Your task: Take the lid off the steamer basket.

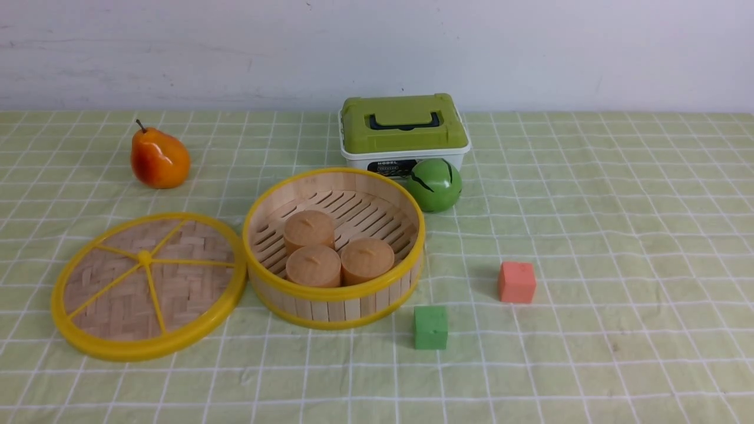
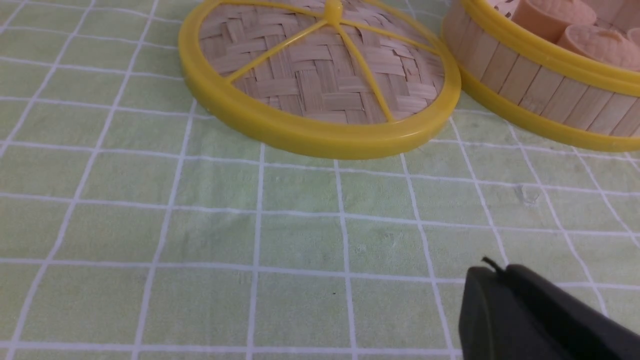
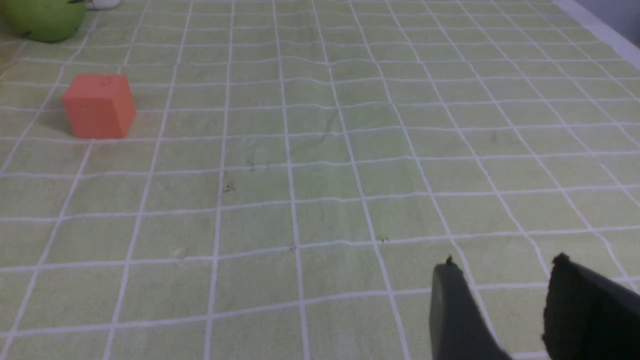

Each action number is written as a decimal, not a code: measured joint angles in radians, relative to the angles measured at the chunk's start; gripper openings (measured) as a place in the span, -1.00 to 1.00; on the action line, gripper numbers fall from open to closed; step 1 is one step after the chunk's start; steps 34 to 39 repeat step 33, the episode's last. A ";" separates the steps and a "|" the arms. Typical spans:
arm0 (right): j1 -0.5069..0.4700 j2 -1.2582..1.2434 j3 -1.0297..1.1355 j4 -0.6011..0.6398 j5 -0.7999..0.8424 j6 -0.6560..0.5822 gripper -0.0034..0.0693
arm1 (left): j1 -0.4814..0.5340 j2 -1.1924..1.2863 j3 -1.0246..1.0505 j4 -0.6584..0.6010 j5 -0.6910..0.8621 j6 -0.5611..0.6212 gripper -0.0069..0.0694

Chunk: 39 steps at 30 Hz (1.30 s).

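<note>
The left gripper (image 2: 492, 280) is seen only as closed-looking dark fingers holding nothing, low over bare cloth near the lid (image 1: 148, 285); its jaws are nearly shut. The lid is laid flat on the tablecloth (image 1: 589, 365), just left of the open steamer basket (image 1: 334, 245), their rims almost touching. Three buns (image 1: 339, 250) are exposed inside. The removal is judged done; any withdrawal is best made upward and nearward, clear of the lid's rim. The right gripper (image 3: 500, 272) is held slightly parted and empty, right of the orange cube (image 3: 98, 105).

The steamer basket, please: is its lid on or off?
Off: the lid lies flat on the cloth beside the steamer basket, whose three buns show.
</note>
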 joint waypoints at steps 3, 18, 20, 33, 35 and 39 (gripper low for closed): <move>0.000 0.000 0.000 0.000 0.000 0.000 -0.24 | 0.000 0.000 0.000 0.000 0.000 0.000 -0.77; 0.000 0.000 0.000 0.000 0.000 0.000 -0.24 | 0.000 0.000 0.000 0.001 0.000 0.000 -0.75; 0.000 0.000 0.000 0.000 0.000 0.000 -0.24 | 0.000 0.000 0.000 0.001 0.000 0.000 -0.74; 0.000 0.000 0.000 0.000 0.000 0.000 -0.24 | 0.000 0.000 0.000 0.001 0.000 0.000 -0.72; 0.000 0.000 0.000 0.000 0.000 0.000 -0.24 | 0.000 0.000 0.000 0.001 0.000 0.000 -0.72; 0.000 0.000 0.000 0.000 0.000 0.000 -0.24 | 0.000 0.000 0.000 0.001 0.000 0.000 -0.72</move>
